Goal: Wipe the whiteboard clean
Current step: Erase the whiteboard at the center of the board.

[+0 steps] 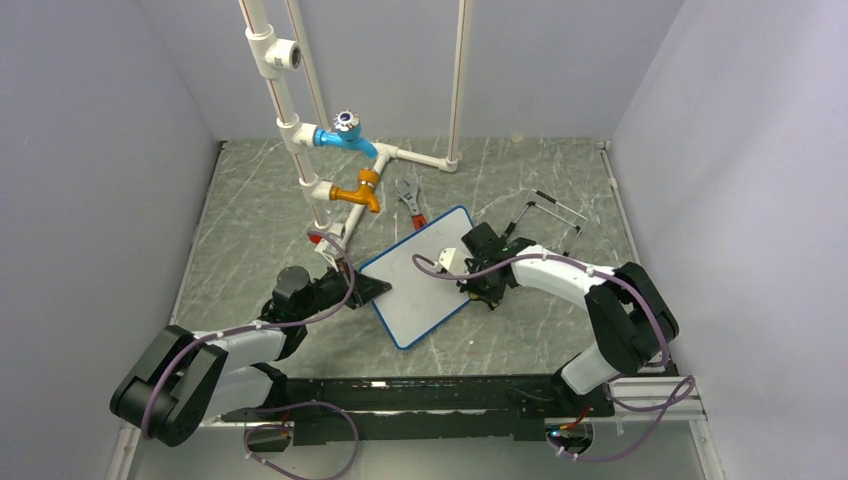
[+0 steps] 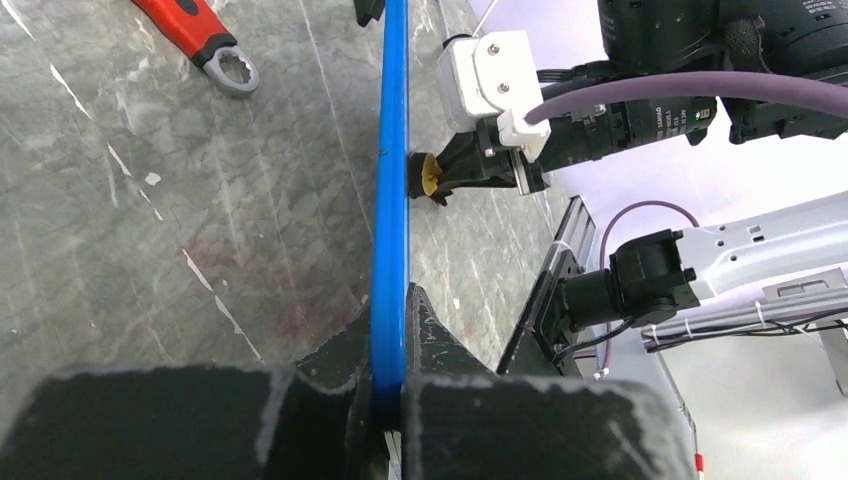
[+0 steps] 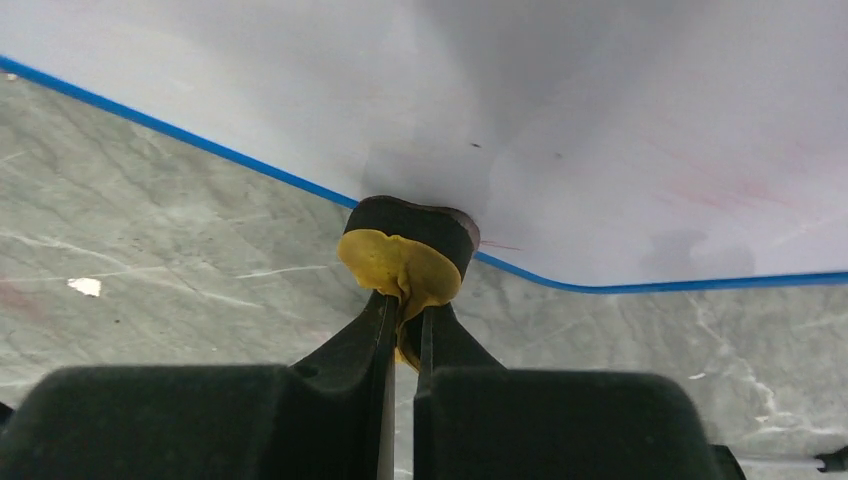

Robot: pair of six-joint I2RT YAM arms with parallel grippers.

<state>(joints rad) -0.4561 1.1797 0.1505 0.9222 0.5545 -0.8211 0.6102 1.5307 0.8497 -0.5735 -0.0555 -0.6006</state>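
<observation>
The whiteboard (image 1: 420, 275), white with a thin blue frame, sits at an angle in the middle of the table. My left gripper (image 1: 372, 290) is shut on its left corner. In the left wrist view the blue frame (image 2: 390, 180) runs edge-on between my fingers (image 2: 392, 335). My right gripper (image 1: 478, 285) is over the board's right edge, shut on a small yellow and black eraser pad (image 3: 405, 250). The pad presses against the board's face (image 3: 600, 110) close to the blue rim. Faint red smears (image 3: 720, 190) show on the white surface.
A white pipe frame with a blue tap (image 1: 345, 135) and an orange tap (image 1: 358, 192) stands behind the board. A red-handled wrench (image 1: 408, 200) lies beside it. A black wire stand (image 1: 555, 215) sits at the back right. Grey walls close in three sides.
</observation>
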